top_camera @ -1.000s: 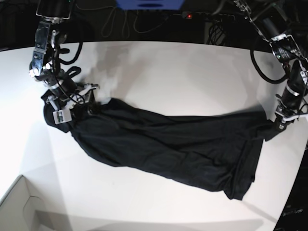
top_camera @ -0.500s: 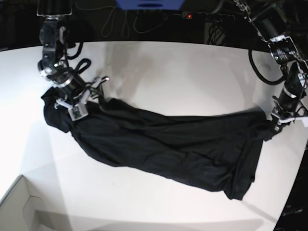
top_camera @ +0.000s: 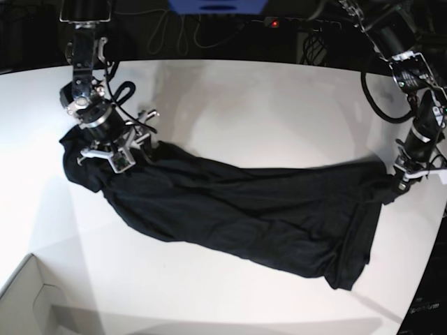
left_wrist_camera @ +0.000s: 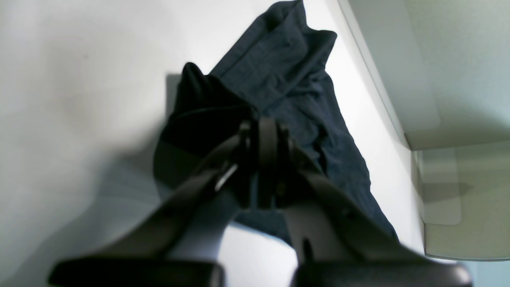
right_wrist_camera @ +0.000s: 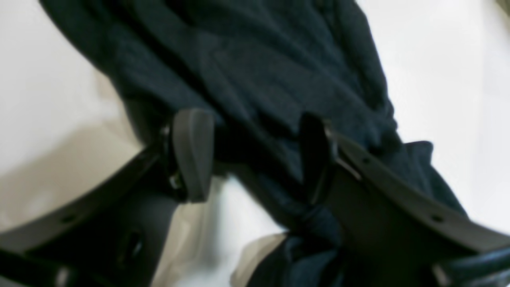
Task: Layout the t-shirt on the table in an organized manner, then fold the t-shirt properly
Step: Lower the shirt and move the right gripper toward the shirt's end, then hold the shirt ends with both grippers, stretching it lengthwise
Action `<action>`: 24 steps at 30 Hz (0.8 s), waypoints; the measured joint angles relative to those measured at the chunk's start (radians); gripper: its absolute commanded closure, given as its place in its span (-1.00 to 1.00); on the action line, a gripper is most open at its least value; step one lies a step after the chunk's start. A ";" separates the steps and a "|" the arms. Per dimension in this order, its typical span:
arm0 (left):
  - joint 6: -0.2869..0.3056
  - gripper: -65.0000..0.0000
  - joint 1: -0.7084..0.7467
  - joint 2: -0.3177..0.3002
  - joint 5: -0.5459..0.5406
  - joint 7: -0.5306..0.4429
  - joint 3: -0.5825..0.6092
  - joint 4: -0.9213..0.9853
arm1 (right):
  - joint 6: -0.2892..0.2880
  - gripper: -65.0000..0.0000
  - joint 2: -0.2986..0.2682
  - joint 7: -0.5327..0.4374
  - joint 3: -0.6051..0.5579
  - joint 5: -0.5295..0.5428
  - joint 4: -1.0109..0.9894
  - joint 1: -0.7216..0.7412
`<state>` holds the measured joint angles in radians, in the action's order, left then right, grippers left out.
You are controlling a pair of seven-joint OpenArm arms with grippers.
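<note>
The black t-shirt [top_camera: 237, 209] lies stretched in a long crumpled band across the white table [top_camera: 265, 112], from upper left to lower right. My right gripper [top_camera: 136, 143] hovers over its left end. In the right wrist view that gripper [right_wrist_camera: 255, 159] stands open, its fingers [right_wrist_camera: 191, 155] straddling dark folds of the t-shirt [right_wrist_camera: 259, 67]. My left gripper [top_camera: 404, 183] is at the cloth's far right corner, by the table's edge. The left wrist view shows it [left_wrist_camera: 261, 137] shut on a pinch of the t-shirt [left_wrist_camera: 287, 79], which trails away over the table [left_wrist_camera: 79, 79].
A white box corner [top_camera: 28, 293] sits at the lower left. Cables and dark equipment [top_camera: 209, 28] line the back edge. The table's right edge [left_wrist_camera: 382, 99] runs close beside the left gripper, with floor beyond it.
The right arm has shifted right and up along the shirt's left end, and its wrist has turned. The left gripper stays clamped on the right corner, hardly moving.
</note>
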<state>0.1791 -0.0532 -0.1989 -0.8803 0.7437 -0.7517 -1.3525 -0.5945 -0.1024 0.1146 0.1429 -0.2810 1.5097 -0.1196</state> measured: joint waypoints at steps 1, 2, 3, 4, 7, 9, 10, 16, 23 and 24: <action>0.000 0.99 0.000 0.000 0.000 0.000 0.000 0.000 | 0.000 -0.03 -0.001 0.000 0.000 0.000 0.000 0.000; 0.000 0.99 0.000 0.000 0.000 0.000 0.000 0.000 | 0.000 0.00 -0.002 0.000 0.000 0.000 -0.001 -0.001; 0.000 0.99 0.000 0.000 0.000 0.000 0.000 0.000 | 0.000 0.05 -0.002 0.000 0.000 0.000 -0.001 -0.001; 0.000 0.99 0.000 0.000 0.000 0.000 0.000 0.000 | 0.000 0.12 -0.002 0.000 0.000 0.000 -0.001 0.000; 0.000 0.99 0.000 0.000 0.000 0.000 0.000 0.000 | 0.000 0.29 -0.002 -0.005 0.000 0.000 -0.017 0.002; 0.000 0.99 0.000 0.000 0.000 0.000 0.000 0.000 | 0.000 0.36 -0.002 0.003 0.000 -0.001 -0.030 0.001; 0.000 0.99 0.000 0.000 0.000 0.000 0.000 0.000 | 0.000 0.39 -0.002 0.002 0.005 0.000 -0.030 -0.001; 0.000 0.99 0.000 0.000 0.000 0.000 0.000 0.000 | 0.000 0.67 -0.003 0.000 0.039 0.000 -0.030 0.001; 0.000 0.99 0.000 0.000 0.000 0.001 0.000 0.000 | 0.000 1.00 -0.001 0.001 0.082 0.000 -0.030 0.000; 0.000 0.99 0.000 0.000 0.000 0.001 0.000 0.000 | 0.000 1.00 -0.003 0.001 0.081 0.000 -0.030 0.000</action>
<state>0.1791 -0.0532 -0.1989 -0.8803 0.7444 -0.7517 -1.3521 -0.5945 -0.1051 0.1154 0.2241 -0.2813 1.4799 -0.1200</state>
